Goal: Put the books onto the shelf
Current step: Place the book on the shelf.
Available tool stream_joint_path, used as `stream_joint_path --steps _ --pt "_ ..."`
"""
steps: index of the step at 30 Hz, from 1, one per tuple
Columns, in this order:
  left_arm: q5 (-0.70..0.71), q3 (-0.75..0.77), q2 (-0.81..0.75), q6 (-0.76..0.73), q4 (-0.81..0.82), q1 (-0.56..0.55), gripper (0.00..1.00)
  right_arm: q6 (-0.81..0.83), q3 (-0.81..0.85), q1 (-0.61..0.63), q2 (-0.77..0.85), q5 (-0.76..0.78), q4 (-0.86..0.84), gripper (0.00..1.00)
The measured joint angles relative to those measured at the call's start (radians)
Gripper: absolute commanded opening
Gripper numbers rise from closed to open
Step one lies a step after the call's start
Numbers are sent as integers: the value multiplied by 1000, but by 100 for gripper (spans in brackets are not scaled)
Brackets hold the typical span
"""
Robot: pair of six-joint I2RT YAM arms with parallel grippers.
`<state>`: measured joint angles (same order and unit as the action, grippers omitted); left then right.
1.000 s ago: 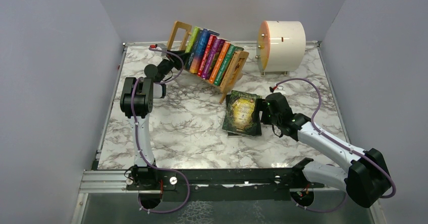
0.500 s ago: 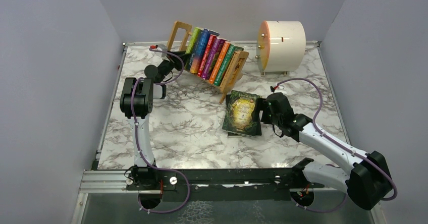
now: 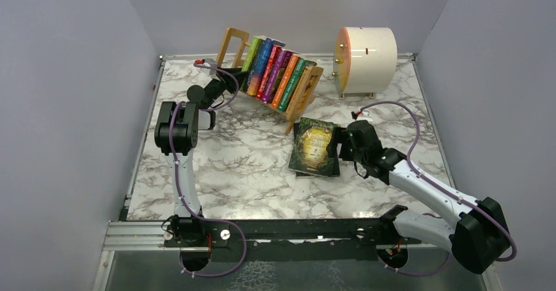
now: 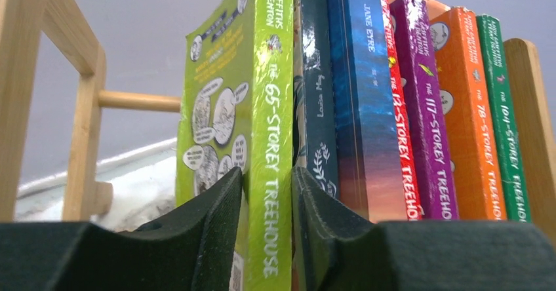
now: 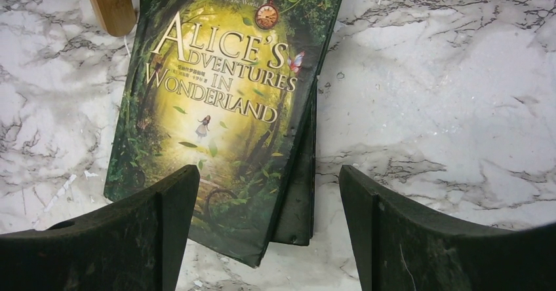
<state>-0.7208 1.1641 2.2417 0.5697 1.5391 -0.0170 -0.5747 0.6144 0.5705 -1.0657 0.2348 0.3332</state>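
Note:
The light-wood shelf [image 3: 305,89] stands tilted at the back of the table and holds a row of upright books [image 3: 278,75]. The leftmost one is a lime-green book [image 4: 272,107], and my left gripper [image 4: 267,173] is opening around the lower part of its spine, a finger on each side. On the marble, a dark green Alice book [image 5: 216,101] lies flat on top of another dark book [image 5: 303,193], just in front of the shelf's right end. My right gripper [image 5: 269,173] hovers open over their near right corner and holds nothing.
A cream cylindrical drum [image 3: 366,54] stands at the back right, beside the shelf. A shelf leg [image 5: 110,2] stands just beyond the flat books' far left corner. Grey walls enclose the marble table [image 3: 229,166] on three sides.
My right wrist has stayed in place by the flat books. The left arm has barely shifted and its grip on the lime-green book looks a touch looser.

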Motion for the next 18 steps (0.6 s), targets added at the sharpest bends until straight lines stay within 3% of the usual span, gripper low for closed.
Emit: stream_joint_path --steps 5,18 --pt "-35 -41 -7 19 0 1 36 0 0 0 0 -6 -5 77" --pt "-42 -62 -8 24 0 0 43 0 0 0 12 -12 -5 77"
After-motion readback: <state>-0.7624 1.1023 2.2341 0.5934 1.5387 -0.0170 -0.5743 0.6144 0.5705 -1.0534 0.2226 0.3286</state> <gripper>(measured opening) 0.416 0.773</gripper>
